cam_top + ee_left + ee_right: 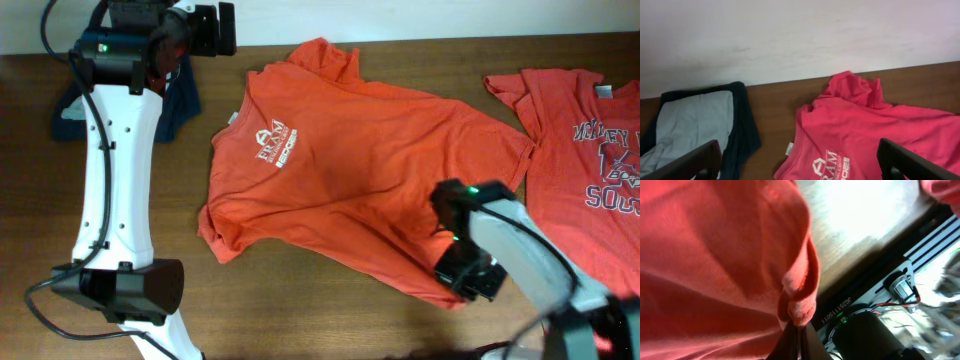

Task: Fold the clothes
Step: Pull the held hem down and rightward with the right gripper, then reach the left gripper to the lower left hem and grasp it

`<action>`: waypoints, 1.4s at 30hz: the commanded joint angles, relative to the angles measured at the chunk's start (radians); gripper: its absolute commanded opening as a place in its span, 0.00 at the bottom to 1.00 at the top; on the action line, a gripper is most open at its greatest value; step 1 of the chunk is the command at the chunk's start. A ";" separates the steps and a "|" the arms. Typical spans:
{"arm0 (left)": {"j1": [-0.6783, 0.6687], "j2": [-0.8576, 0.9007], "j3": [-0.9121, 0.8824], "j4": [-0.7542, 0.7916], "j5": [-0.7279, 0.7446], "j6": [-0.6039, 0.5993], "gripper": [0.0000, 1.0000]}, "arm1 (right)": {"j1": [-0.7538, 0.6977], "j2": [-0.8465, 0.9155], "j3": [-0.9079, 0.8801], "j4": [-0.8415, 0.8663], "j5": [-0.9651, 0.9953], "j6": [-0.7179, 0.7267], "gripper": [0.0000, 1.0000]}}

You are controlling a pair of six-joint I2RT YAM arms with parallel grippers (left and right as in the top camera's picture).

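Observation:
An orange-red T-shirt [350, 160] with small white lettering and a logo lies spread and rumpled in the middle of the table; it also shows in the left wrist view [865, 135]. My right gripper [462, 270] is shut on this shirt's lower hem corner near the front edge; the pinched fold [797, 305] bunches above the closed fingers [797, 340]. A second orange-red T-shirt [590, 150] with large white lettering lies at the right edge. My left gripper [800, 167] is open and empty, held high over the back left of the table [205, 30].
A dark blue and grey garment [180, 100] lies at the back left beside the left arm, seen also in the left wrist view [695, 125]. A white wall [800, 35] runs behind the wooden table [300, 310]. The right arm's base [875, 330] sits at the front edge.

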 commanded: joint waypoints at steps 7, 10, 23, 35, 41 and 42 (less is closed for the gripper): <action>0.014 0.028 -0.133 -0.034 -0.092 -0.068 0.99 | -0.154 -0.179 -0.068 0.014 -0.006 0.034 0.04; 0.037 0.037 -0.180 -0.106 -0.092 -0.183 0.99 | -0.154 -0.178 -0.068 0.039 -0.006 0.032 0.04; 0.153 0.084 -0.264 -0.554 -0.001 -0.259 0.49 | -0.154 -0.177 -0.068 0.130 -0.006 0.016 0.04; 0.183 0.072 -0.536 -0.586 0.164 -0.140 0.49 | -0.154 -0.177 -0.068 0.134 0.000 0.004 0.04; 0.242 0.021 -0.762 -0.496 0.205 -0.113 0.48 | -0.154 -0.177 -0.068 0.134 0.010 -0.003 0.05; 0.262 0.010 -0.792 -0.482 0.205 -0.113 0.48 | -0.154 -0.177 -0.068 0.134 0.010 -0.003 0.05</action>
